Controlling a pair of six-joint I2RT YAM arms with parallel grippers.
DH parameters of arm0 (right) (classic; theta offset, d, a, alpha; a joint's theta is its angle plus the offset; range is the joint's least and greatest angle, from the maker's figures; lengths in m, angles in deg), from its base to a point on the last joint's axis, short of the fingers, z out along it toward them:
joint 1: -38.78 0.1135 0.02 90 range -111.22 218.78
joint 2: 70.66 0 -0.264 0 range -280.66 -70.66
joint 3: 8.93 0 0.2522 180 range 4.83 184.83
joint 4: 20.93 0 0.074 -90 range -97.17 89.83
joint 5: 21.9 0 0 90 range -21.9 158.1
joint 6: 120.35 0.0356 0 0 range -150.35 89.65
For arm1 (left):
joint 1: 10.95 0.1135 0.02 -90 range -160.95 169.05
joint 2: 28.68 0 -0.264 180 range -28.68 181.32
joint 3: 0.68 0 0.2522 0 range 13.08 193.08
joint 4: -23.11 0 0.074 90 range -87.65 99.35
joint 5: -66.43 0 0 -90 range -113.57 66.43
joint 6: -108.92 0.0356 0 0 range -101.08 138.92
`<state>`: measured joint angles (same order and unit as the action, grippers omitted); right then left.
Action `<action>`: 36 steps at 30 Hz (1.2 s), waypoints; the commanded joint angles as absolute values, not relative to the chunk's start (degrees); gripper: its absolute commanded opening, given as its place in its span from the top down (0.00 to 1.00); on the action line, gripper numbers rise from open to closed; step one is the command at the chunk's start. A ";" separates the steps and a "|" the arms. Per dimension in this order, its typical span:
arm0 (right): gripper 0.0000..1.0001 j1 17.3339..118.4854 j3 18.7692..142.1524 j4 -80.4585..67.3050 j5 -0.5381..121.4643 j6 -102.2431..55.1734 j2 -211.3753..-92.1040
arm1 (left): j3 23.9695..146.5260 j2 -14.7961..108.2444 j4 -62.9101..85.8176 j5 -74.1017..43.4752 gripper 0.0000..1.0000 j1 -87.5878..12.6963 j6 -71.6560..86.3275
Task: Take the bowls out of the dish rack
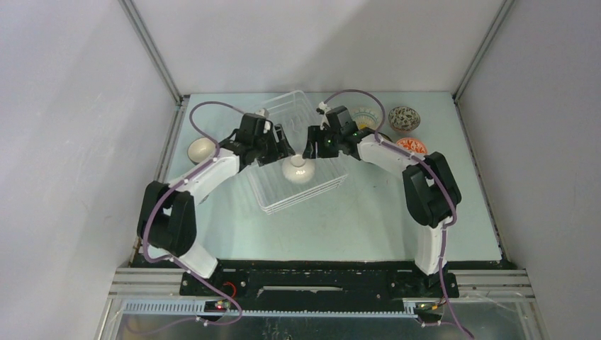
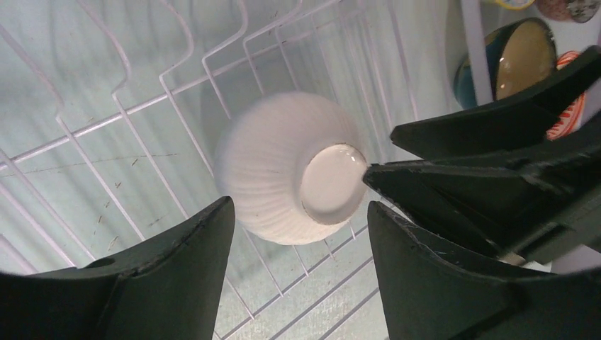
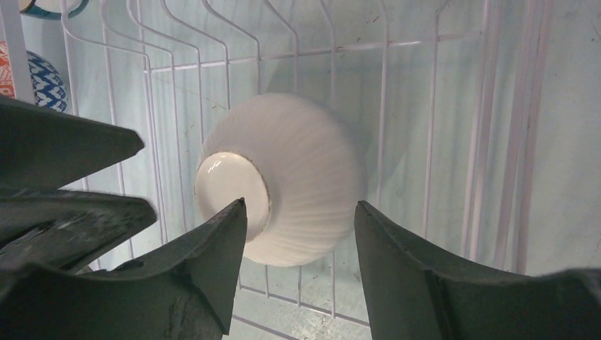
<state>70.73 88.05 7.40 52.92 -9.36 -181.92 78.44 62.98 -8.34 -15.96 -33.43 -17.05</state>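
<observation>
Grippers, overhead view: the left gripper [image 1: 283,150] and the right gripper [image 1: 312,145] face each other over the dish rack [image 1: 283,202], close together, one reaching in from each side.
Dish rack, overhead view: a square white wire basket, set at a slant near the middle of the pale green tabletop [image 1: 340,227].
Ribbed white bowl, overhead view: the ribbed white bowl [image 1: 298,171] sits inside the rack, just beside and between the two grippers.
Other bowls, overhead view: a plain white bowl [image 1: 201,149] stands on the tabletop left of the rack. A speckled bowl [image 1: 404,118] and a red-patterned bowl [image 1: 411,146] stand to the right of it.
Left gripper, left wrist view: jaws spread wide, holding nothing. The ribbed white bowl shows in the gap between them.
Ribbed white bowl, left wrist view: tipped so its foot ring faces the camera, resting on the rack wires.
Right gripper, left wrist view: reaches in from the right, its tip just beside the bowl's foot.
Dark teal bowl, left wrist view: the dark teal bowl [image 2: 517,57] stands outside the rack wall, upper right.
Right gripper, right wrist view: jaws wide apart and empty, with the ribbed bowl between them. Contact cannot be told.
Left gripper, right wrist view: enters from the left edge.
Blue zigzag bowl, right wrist view: the blue zigzag bowl [image 3: 46,81] stands outside the rack, upper left.
</observation>
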 commanded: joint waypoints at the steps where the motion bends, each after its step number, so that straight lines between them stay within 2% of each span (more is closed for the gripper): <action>1: 0.34 70.63 91.59 7.81 51.28 -8.62 -184.56 | 78.94 57.19 -7.44 -18.04 0.25 -33.50 -16.09; 9: 0.40 70.63 92.52 7.97 47.53 -7.57 -187.00 | 76.72 53.23 -8.32 -17.40 0.24 -31.21 -16.39; 17: 0.55 68.78 91.95 6.45 43.91 -4.87 -187.74 | 75.62 52.38 -8.41 -15.40 0.24 -30.27 -16.48; 26: 0.71 68.00 91.07 7.82 48.18 -6.33 -187.37 | 74.92 53.62 -7.65 -13.83 0.25 -30.41 -17.13; 36: 0.81 68.06 91.18 9.04 50.73 -7.72 -187.27 | 74.87 55.61 -6.33 -12.61 0.24 -31.20 -17.89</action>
